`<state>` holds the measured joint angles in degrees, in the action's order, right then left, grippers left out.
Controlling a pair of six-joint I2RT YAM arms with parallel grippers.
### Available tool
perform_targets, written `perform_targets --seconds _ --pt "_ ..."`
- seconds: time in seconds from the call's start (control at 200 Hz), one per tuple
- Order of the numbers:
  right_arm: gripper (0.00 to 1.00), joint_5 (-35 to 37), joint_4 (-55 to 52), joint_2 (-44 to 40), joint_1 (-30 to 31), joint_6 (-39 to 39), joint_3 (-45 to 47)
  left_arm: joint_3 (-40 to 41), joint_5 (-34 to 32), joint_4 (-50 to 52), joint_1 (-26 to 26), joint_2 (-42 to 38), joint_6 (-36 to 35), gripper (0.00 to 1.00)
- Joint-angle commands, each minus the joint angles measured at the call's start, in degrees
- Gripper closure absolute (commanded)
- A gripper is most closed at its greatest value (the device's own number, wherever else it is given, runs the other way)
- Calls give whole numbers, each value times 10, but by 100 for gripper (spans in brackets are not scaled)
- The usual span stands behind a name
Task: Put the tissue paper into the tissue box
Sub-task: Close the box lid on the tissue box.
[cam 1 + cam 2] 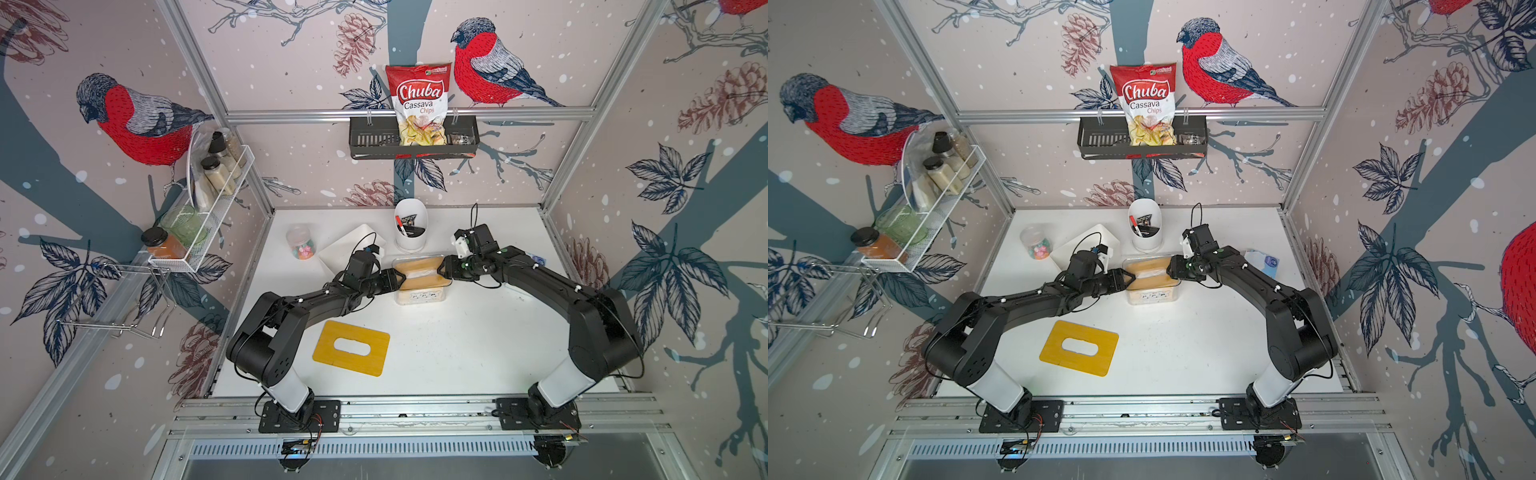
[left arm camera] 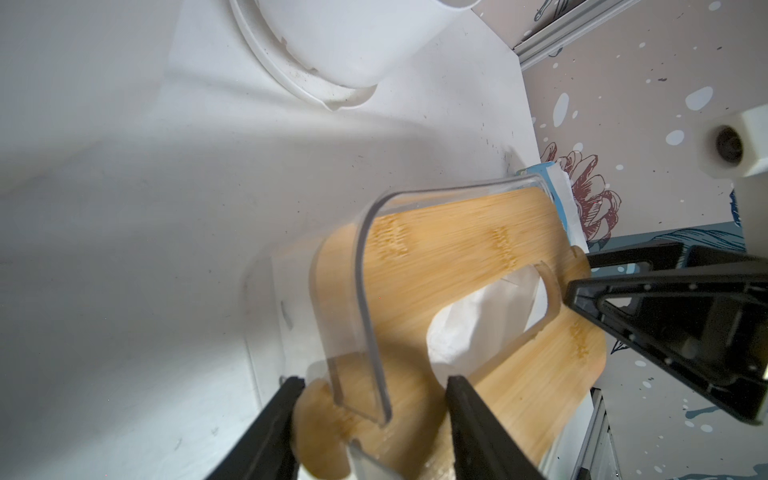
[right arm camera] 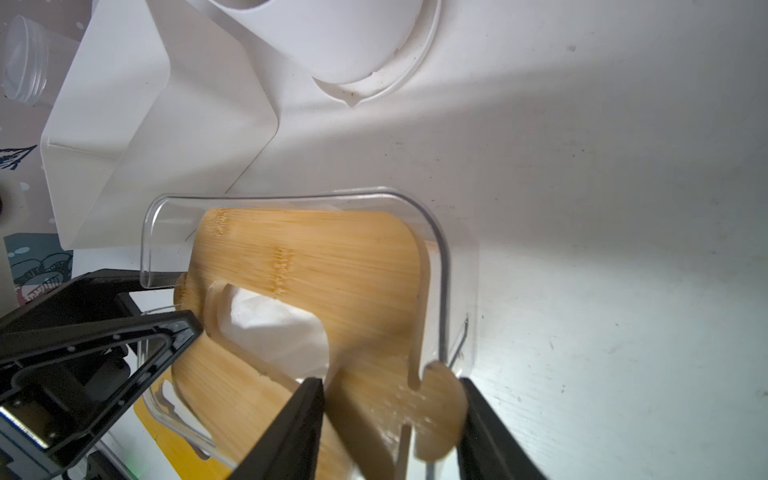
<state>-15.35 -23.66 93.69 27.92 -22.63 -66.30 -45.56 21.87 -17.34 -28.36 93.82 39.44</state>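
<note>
Left wrist view shows your left pincer (image 2: 374, 384) pinching an end of the wooden board (image 2: 449, 249) inside the clear box (image 2: 360, 270), tissue (image 2: 465, 328) just ahead under its slot, board running lengthwise to your right pincer (image 2: 578, 275), grip there impossible to tell.

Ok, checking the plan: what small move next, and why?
Probably ease the slotted bamboo board level down into the clear plastic tissue box: it looks tilted over the white tissue paper, with the left gripper and right gripper at its end tabs.
</note>
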Motion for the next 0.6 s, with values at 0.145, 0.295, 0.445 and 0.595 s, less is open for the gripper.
perform_targets --seconds 0.145,0.295,0.445,0.595 --pt "54 2 10 -4 14 -25 3 -2 3 -13 -1 -2 -11 43" --pt "53 -3 16 0 16 -29 10 -4 3 -15 -1 -4 -7 43" --pt "44 -9 17 2 -6 -18 12 -5 2 -14 -1 -5 -1 43" --pt "33 -52 11 6 -35 7 3 -4 3 -14 -1 -7 3 43"
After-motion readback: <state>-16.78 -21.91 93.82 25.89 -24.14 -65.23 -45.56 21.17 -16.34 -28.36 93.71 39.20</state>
